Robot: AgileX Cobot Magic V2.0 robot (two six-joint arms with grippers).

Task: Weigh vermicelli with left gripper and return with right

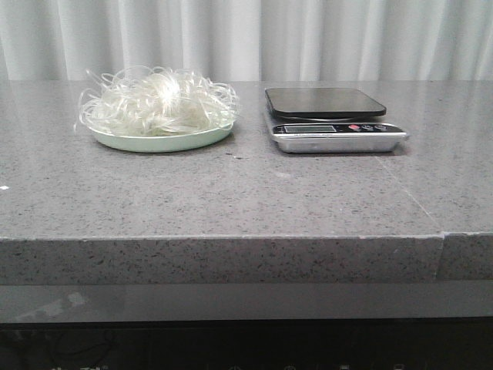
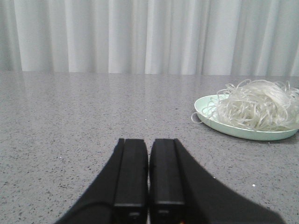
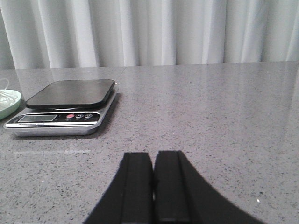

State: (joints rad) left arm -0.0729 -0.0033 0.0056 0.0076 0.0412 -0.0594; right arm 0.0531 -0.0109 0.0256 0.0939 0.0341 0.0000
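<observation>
While the vermicelli (image 1: 158,102) is lying heaped on the pale green plate (image 1: 162,141), both arms are sitting out of the front view, so only the wrist cameras are showing the claws. Taking the centre of the grey speckled table (image 1: 231,196) as the middle of a clock in the front view, the plate is sitting at about ten o'clock and the kitchen scale (image 1: 333,119) at about two o'clock, the two near each other but not touching. The noodle tangle is spilling a little over the plate's rim, with loose strands sticking out at nine o'clock from the heap. The scale is standing flat, its dark weighing platform (image 1: 324,101) carrying nothing, and its display and buttons are facing the robot. White pleated curtains (image 1: 246,38) are hanging behind the table's far edge.

In the left wrist view the left gripper (image 2: 148,173) is hovering low over bare tabletop with its two black fingers (image 2: 132,172) pressed almost together, only a thin slit showing between them, and it is gripping nothing. The plate of noodles is lying ahead of it and off to one side, well apart from the fingertips.

In the right wrist view the right gripper (image 3: 153,184) is likewise narrowed to a hairline gap, holding nothing, with the scale resting ahead of it and well clear.
</observation>
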